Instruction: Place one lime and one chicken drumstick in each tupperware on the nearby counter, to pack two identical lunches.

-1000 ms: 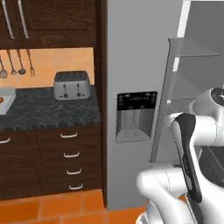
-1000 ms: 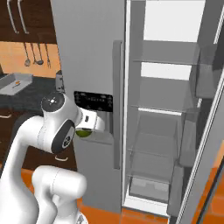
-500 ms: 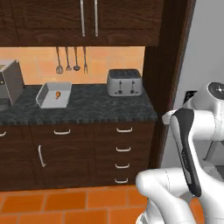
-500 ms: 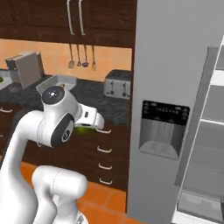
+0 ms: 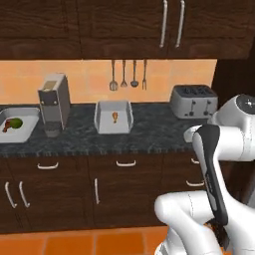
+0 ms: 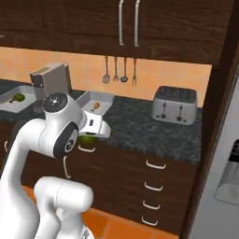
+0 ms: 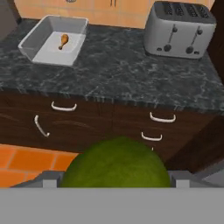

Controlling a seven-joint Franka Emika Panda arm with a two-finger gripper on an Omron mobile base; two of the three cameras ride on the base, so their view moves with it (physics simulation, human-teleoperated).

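My gripper (image 6: 88,136) is shut on a green lime (image 7: 116,164), held in front of the drawers below the counter (image 5: 149,132). The lime bulges large at the bottom of the hand view and sits between the fingertips. One light-grey tupperware (image 7: 28,43) sits on the counter ahead to the left, with a single chicken drumstick (image 7: 64,41) in it. The second tupperware (image 5: 30,130) lies at the far left and holds a lime (image 5: 17,122) and a drumstick (image 5: 7,126).
A coffee machine (image 5: 53,104) stands between the two trays. A silver toaster (image 7: 179,29) sits to the right on the counter. Utensils (image 5: 128,74) hang on the orange wall. The fridge (image 6: 224,163) stands at the far right. Drawers with silver handles (image 7: 63,106) run below.
The whole picture has swung from the open fridge to the counter, so the base has turned or driven. The lime stays in the shut gripper throughout.
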